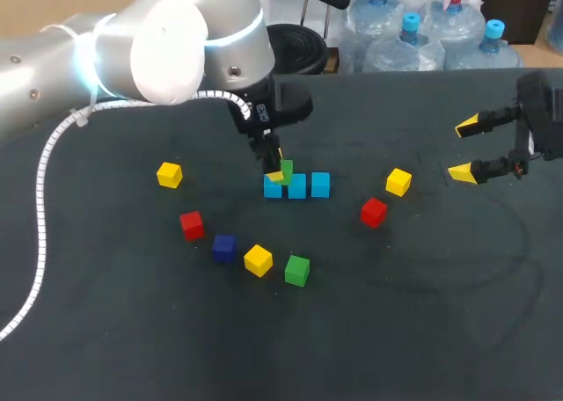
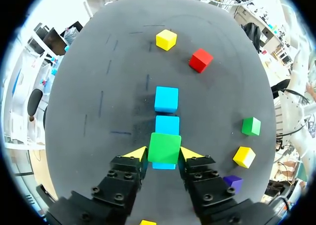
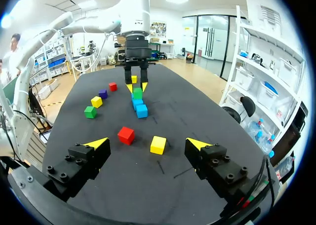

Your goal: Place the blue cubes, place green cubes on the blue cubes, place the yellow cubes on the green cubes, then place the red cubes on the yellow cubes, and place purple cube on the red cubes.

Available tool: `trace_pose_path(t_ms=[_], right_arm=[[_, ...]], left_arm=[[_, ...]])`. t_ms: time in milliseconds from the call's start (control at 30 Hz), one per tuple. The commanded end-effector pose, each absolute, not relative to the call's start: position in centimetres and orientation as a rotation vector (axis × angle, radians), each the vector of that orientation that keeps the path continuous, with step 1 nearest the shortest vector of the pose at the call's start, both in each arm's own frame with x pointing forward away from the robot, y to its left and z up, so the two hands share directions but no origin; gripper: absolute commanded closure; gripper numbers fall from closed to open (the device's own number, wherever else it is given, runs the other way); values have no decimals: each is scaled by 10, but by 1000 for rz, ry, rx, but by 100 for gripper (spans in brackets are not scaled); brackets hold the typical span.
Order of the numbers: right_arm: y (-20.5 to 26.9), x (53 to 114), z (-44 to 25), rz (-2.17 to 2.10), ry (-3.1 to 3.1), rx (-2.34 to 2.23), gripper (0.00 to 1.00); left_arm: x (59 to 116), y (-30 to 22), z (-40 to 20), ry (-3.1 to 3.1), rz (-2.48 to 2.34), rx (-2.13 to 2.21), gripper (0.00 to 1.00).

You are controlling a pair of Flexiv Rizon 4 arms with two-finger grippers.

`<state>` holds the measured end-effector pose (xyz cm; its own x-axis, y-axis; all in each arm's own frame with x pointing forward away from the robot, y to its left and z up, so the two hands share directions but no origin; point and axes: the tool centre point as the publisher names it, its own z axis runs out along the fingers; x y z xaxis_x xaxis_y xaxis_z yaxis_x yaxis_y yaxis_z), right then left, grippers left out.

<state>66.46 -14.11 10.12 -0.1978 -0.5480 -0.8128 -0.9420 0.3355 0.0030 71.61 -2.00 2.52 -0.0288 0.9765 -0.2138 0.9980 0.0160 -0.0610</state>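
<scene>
Gripping the held green cube (image 2: 164,147) from two sides with both yellow tips, the left gripper (image 2: 164,154) stands over one end of the row of light blue cubes (image 2: 166,99). The fingers are only as far apart as the cube is wide. The row consists of three cubes set close together in a line near the middle of the dark table (image 1: 132,331). The held green cube is above the gap between the middle cube and the end cube nearest the left arm, which shows only as a strip beneath it in the left wrist view. Whether the held cube is touching them cannot be told. The right gripper (image 1: 464,149) hangs over the right side of the table with its fingers spread wide, holding nothing, well apart from the row. Loose on the table lie the second green cube (image 1: 297,270), just beside the front yellow cube (image 1: 258,260) and the purple cube (image 1: 223,247). The left red cube (image 1: 192,225) and left yellow cube (image 1: 170,174) lie farther left. The right red cube (image 1: 373,212) and right yellow cube (image 1: 398,182) lie close together right of the row.
</scene>
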Motion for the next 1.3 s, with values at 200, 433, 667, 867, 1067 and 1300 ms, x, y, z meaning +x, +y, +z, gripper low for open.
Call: trace_pose_path(t_ms=[200,433,667,867,1067,1300], right_arm=[[-141,665,101,678,1862,-1312,0],[-141,665,101,678,1862,-1312,0],[-141,665,101,678,1862,-1312,0],[-141,665,101,678,1862,-1312,0],[-141,665,101,678,1862,-1312,0],[-141,665,101,678,1862,-1312,0]], left_arm=[[719,-23,25,2155,-297,2117,67],[718,-22,26,2160,-291,2118,65],[717,-20,26,2166,-288,2116,60],[716,-20,26,2166,-291,2115,60],[715,-20,30,2161,-291,2116,0],[712,-18,50,2121,-274,2119,0]])
